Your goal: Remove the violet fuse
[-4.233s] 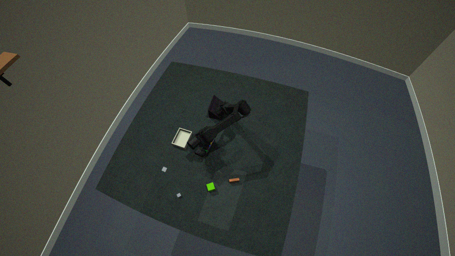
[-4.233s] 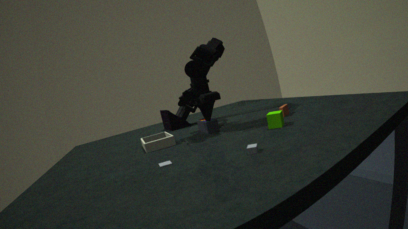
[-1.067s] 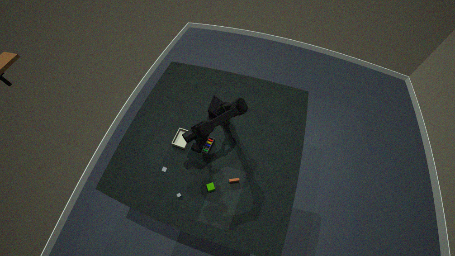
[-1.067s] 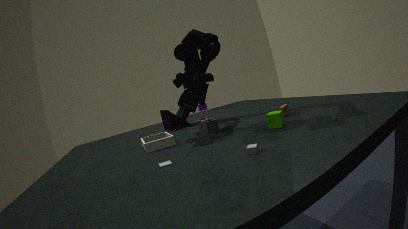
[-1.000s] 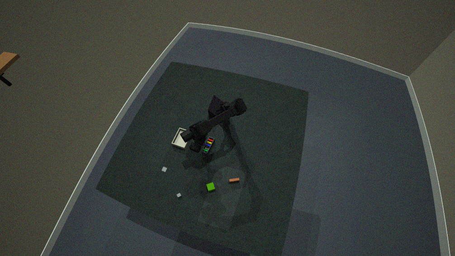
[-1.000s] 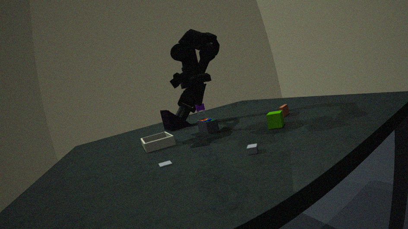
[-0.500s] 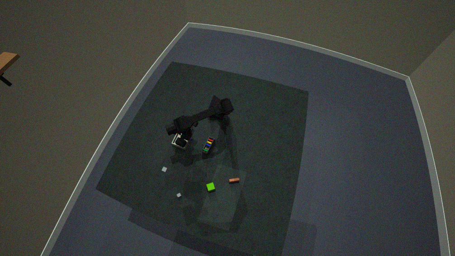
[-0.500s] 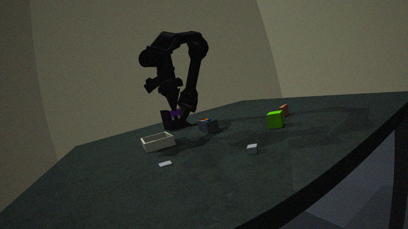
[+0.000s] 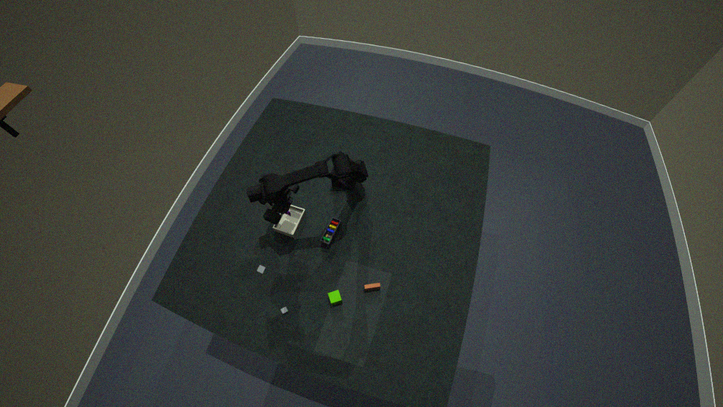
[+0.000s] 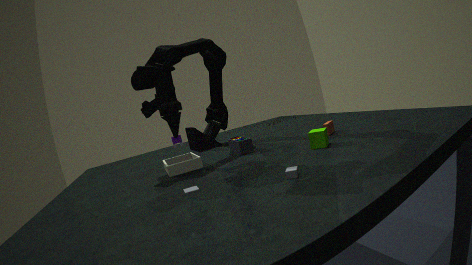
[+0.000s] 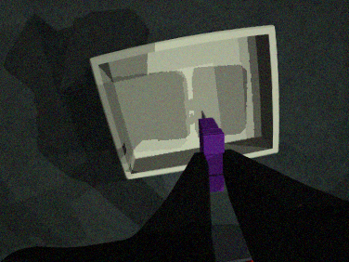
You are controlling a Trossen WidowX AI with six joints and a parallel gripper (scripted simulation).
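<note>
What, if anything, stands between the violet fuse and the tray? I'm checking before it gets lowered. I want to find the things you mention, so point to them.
Nothing visible: the gripper (image 10: 175, 135) (image 11: 212, 160) holds the violet fuse (image 10: 176, 139) (image 11: 213, 143) above the tray (image 9: 277, 231) (image 10: 184, 167) (image 11: 277, 93), with only open air between.

Tray (image 9: 275, 230) (image 10: 185, 167) (image 11: 277, 93): matt, smooth, plastic-looking. Fuse block (image 9: 325, 244) (image 10: 240, 147) right beside it: dull, smooth, plastic look. Violet fuse (image 10: 176, 139) (image 11: 213, 143) above tray: matt, smooth-faced. Arm (image 9: 305, 174) (image 10: 215, 85) over tray: black, mostly matt. Tabletop (image 9: 429, 202) (image 10: 163, 222) (image 11: 308, 183) under tray: matt, faintly mottled.
</note>
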